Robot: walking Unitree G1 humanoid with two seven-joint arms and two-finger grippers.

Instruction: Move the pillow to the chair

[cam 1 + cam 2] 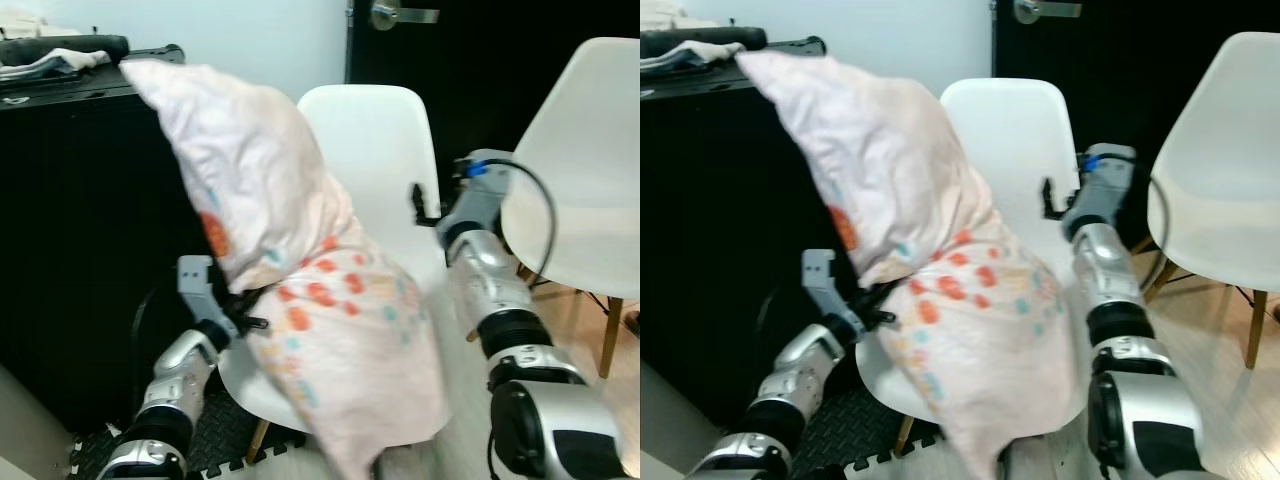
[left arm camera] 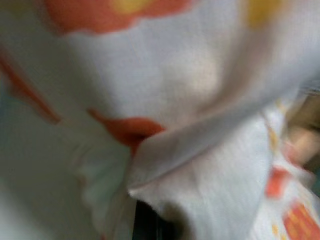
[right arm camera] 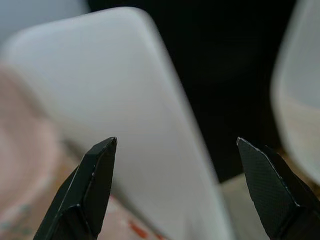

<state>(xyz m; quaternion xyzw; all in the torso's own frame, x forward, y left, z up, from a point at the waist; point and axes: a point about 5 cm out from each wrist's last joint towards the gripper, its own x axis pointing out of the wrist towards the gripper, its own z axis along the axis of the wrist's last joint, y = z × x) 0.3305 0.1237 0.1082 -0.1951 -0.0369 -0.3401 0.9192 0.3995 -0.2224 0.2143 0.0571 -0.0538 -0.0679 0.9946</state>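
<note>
Silver arms, black joints, black claw [image 3: 175,190] fingers

Pillow [image 1: 300,290] in left hand [image 1: 243,310]

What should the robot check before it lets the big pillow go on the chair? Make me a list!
1. Left hand gripping the pillow: ok, the cloth is bunched at its fingers.
2. Pillow over the nearer white chair: ok, it drapes in front of the backrest and over the seat.
3. Pillow resting fully on the seat: cannot tell, its lower end hangs past the seat's front edge.
4. Right hand free: ok, fingers open, nothing between them, beside the backrest.
5. Pillow touching the black cabinet: cannot tell, its top corner is close.
</note>
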